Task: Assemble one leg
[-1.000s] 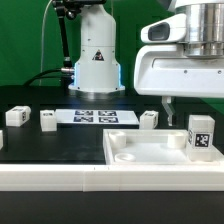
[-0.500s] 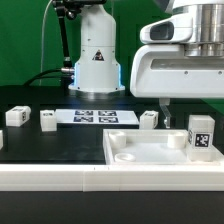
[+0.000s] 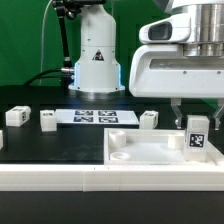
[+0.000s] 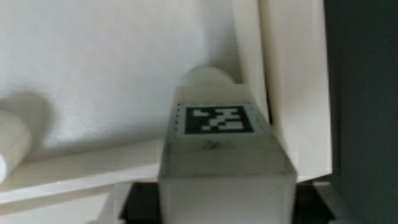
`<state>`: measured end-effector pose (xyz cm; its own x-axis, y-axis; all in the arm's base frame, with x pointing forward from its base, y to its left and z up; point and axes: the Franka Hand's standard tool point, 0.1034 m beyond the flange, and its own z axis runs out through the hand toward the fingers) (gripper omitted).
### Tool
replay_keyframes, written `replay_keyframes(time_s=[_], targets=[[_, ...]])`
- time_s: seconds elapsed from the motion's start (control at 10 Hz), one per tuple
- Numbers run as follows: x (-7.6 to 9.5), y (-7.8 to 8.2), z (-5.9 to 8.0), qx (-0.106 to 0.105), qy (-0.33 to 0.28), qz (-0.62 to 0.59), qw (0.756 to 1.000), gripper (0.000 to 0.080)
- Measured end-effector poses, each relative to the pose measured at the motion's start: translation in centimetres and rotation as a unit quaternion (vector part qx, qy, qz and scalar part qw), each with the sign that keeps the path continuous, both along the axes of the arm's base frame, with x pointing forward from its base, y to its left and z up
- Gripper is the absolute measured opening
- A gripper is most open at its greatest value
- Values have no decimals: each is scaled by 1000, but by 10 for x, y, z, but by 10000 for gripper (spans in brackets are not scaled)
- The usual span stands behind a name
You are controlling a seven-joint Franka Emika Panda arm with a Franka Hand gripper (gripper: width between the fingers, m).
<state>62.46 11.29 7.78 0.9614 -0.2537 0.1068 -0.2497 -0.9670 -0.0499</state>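
Note:
My gripper is shut on a leg, a small white block with a black-and-white tag facing the camera. It holds the leg upright over the exterior view's right part of the large flat white tabletop. The leg's lower end touches the tabletop. In the wrist view the leg runs out from between the jaws of the gripper, with the tabletop behind it. Three more legs lie on the table: two at the exterior view's left and one in the middle.
The marker board lies flat behind the loose legs. The robot base stands at the back. A white ledge runs along the front edge.
The gripper has closed on the leg; both fingers now show beside the leg.

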Motion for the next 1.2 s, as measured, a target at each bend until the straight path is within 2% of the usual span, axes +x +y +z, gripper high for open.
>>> replay_keyframes(time_s=[0.3, 0.5, 0.7, 0.9, 1.0, 1.1, 1.2], targets=[[-1, -9, 0, 8, 2, -145, 989, 290], [-3, -19, 0, 2, 0, -217, 976, 296], [-6, -29, 0, -4, -1, -272, 962, 303], [-6, -34, 0, -7, -2, -278, 961, 305], [-6, -33, 0, -7, -2, -278, 961, 469], [-6, -33, 0, -7, -2, -278, 961, 469], [-6, -33, 0, -7, -2, -278, 961, 585]])
